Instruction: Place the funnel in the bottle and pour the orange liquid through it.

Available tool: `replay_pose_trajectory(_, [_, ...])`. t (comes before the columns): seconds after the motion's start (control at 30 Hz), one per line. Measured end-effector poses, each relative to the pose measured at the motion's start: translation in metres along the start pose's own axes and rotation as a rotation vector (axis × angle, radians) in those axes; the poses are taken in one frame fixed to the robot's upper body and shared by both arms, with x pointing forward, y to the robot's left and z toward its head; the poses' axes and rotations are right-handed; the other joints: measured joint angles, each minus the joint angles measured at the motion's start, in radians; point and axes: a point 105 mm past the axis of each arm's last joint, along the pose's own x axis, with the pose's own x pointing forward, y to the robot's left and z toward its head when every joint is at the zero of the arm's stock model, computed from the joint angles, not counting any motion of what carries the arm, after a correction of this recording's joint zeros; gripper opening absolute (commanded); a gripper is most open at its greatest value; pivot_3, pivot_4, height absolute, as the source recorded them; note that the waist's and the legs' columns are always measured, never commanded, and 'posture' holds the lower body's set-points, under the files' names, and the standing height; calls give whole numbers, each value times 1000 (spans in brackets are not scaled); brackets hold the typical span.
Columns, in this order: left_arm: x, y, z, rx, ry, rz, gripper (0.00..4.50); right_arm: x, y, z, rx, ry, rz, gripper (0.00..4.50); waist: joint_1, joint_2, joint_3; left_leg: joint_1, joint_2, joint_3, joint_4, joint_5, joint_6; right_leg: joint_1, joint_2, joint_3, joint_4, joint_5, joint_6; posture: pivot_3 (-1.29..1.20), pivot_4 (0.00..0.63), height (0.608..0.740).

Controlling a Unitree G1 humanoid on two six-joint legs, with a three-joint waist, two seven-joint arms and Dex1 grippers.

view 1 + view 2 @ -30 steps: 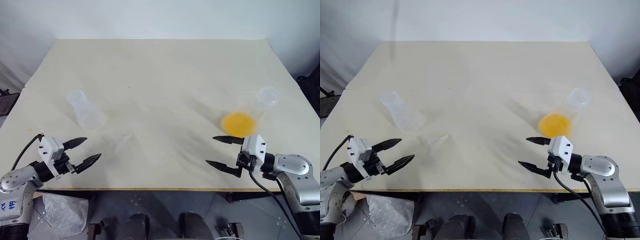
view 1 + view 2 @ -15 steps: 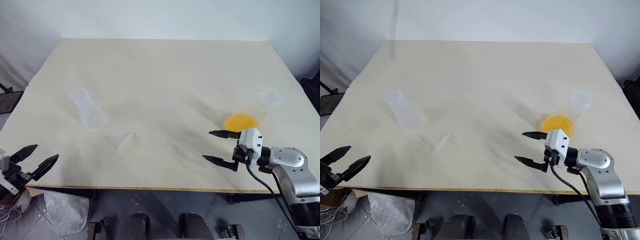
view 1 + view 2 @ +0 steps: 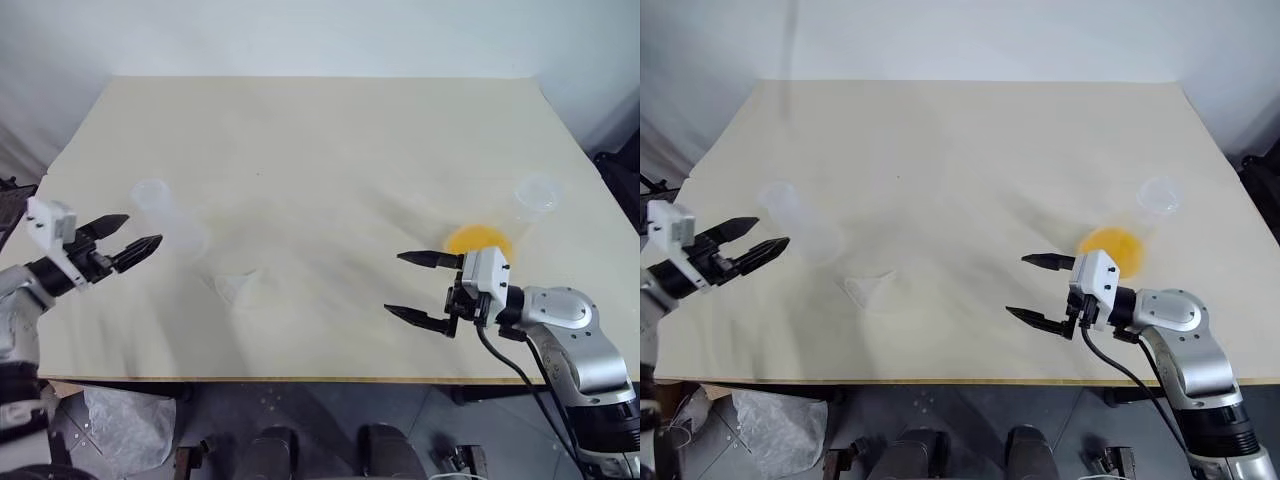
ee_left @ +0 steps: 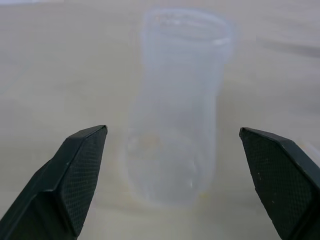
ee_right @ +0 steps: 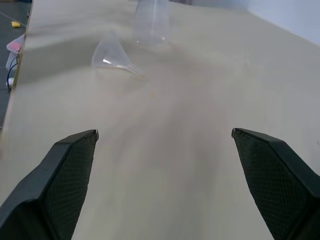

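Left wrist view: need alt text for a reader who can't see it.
A clear, slightly milky bottle stands upright on a beige table, framed between the two black fingers of the open left gripper, which touch nothing. The bottle looks empty, its round rim towards the far side.

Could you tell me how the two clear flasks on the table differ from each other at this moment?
The bottle on the robot's left looks empty and slightly milky, while the flask on its right is more transparent and holds the orange liquid. The bottle stands right in front of the open left gripper; the flask stands beyond the open right gripper. Both are clear plastic, stand upright on the table and are untouched.
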Motion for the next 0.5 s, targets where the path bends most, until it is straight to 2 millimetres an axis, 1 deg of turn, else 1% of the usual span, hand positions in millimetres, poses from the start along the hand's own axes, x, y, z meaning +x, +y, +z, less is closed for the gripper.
replay_pose_trajectory(0.07, [11,5,1,-2,-9,5,4500,1,3,0,10,3,-8,4483,3,0,0,0,0,0,1,0,0,0,0,-1,2,0,0,0,150,740])
replay_pose_trajectory(0.17, [27,7,7,7,-34,-10,4500,4,7,4,7,-13,-22,4483,3,-1,1,0,-1,0,2,0,0,-1,-1,-1,5,0,0,0,150,740])
replay_pose_trajectory(0.37, [42,10,15,26,-59,-29,4500,4,11,5,13,-10,-42,4483,0,-3,1,0,-2,0,2,0,0,-1,-1,-2,6,0,0,0,150,740])
replay_pose_trajectory(0.5, [48,8,14,22,-64,-45,4500,3,11,4,13,-6,-53,4483,1,-3,1,0,-2,0,2,0,0,-1,-1,-2,7,0,0,0,150,740])
